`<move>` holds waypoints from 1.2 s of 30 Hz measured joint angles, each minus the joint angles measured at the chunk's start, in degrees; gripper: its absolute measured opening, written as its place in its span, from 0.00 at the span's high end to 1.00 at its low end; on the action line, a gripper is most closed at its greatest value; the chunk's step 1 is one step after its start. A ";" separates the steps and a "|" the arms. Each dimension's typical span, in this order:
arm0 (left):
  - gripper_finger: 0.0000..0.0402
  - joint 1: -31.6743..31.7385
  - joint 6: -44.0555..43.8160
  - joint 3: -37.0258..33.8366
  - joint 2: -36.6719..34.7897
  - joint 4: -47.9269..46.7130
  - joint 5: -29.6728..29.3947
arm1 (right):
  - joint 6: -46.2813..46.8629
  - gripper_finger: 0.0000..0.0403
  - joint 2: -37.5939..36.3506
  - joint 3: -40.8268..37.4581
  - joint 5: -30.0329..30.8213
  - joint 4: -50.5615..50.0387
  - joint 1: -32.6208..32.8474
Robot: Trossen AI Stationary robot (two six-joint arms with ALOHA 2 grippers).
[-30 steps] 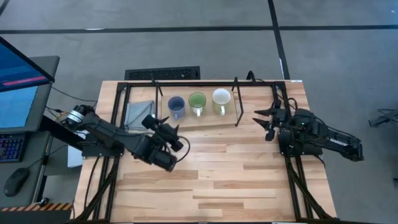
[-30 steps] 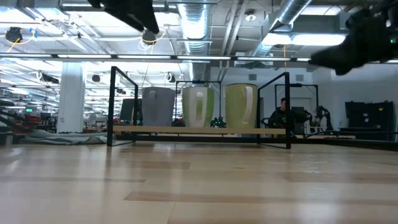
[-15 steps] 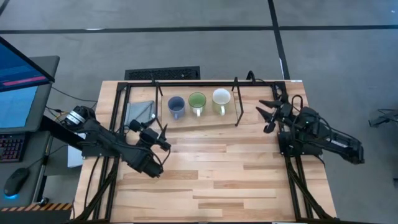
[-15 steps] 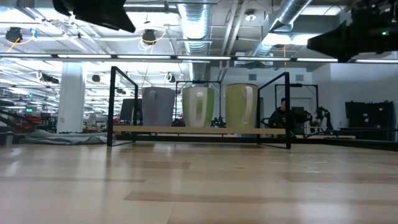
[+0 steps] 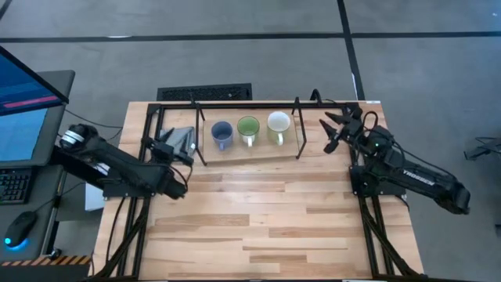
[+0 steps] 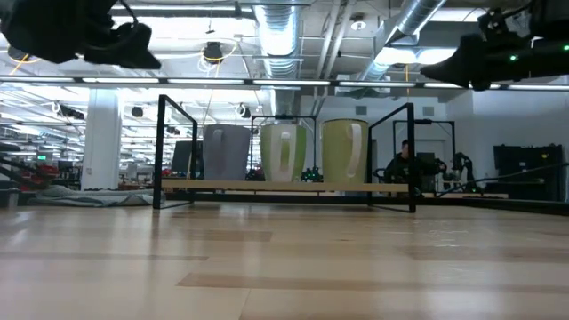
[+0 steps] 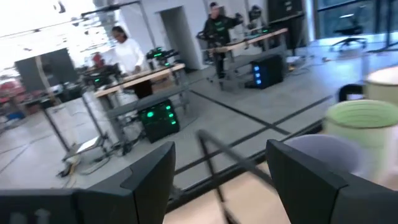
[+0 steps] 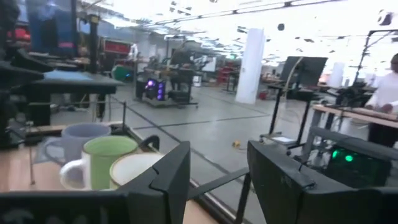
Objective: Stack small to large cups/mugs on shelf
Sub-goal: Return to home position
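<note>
Three mugs stand in a row on the shelf. Left claw, 9 o'clock of shelf, spread and empty; right claw, 3 o'clock, same.

Three mugs in row on shelf.

Two black jointed arms. The left arm carries a silver collar; the right arm bears white lettering and a green light. The left gripper and right gripper have broad, angular fingers.
</note>
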 joint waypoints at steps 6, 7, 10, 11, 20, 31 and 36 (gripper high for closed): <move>0.39 3.71 5.68 -4.51 -8.08 0.07 -0.52 | -0.52 0.55 1.92 0.00 -0.95 0.26 -2.73; 0.39 4.35 7.60 -4.81 -9.56 0.04 -0.53 | -0.84 0.55 1.91 0.00 -0.87 0.24 -3.46; 0.39 6.83 11.84 -5.86 -13.77 0.06 -0.95 | -0.89 0.55 1.91 0.00 -1.95 0.49 -6.37; 0.39 7.83 12.56 -6.20 -15.26 0.07 -0.98 | -0.91 0.55 1.91 0.00 -3.17 0.80 -7.45; 0.39 17.53 13.21 -9.41 -27.36 0.07 -0.96 | -0.91 0.55 2.37 -0.02 -12.30 3.13 -18.87; 0.39 26.45 22.82 -9.89 -27.89 9.47 -0.96 | 3.68 0.55 9.57 -0.02 -27.57 11.57 -35.17; 0.39 29.42 23.67 -9.94 -26.43 10.73 -0.96 | 6.66 0.55 15.32 -0.02 -35.82 17.48 -40.66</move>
